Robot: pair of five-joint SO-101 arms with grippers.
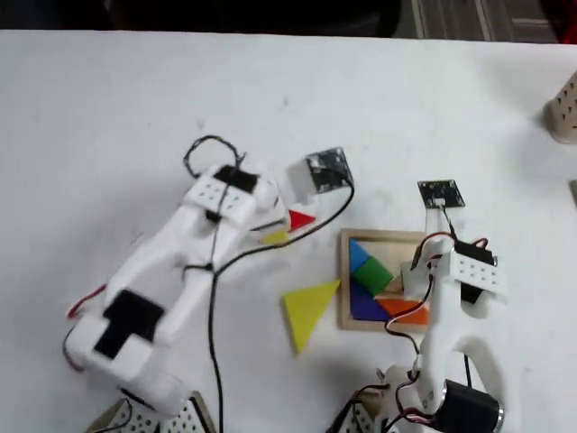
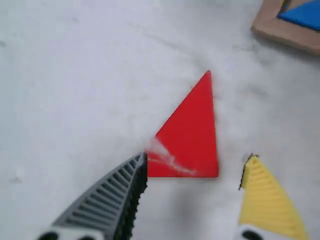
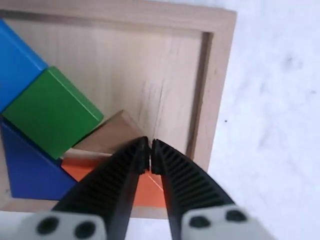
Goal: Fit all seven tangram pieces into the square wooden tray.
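Two pieces lay loose on the table [image 1: 406, 108]. The left gripper [image 2: 197, 167], jaws wide apart and empty, straddled the red triangle [image 2: 190, 135]; the yellow triangle [image 1: 306, 311] lay just beside the wooden tray [image 1: 343, 271]. The right gripper [image 3: 150, 147], closed tight on nothing, hung over the tray's orange piece [image 3: 149, 195].

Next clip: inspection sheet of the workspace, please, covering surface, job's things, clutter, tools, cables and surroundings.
Surface: white table.
Job's things: wooden tray holds light blue, green, dark blue, orange and tan pieces; red triangle and yellow triangle lie outside it.
Clutter: nothing seen.
Tools: left tool open astride the red triangle; right tool shut over the tray.
Cables: black cable trails over the table.
Surroundings: beige perforated object at the table's edge.
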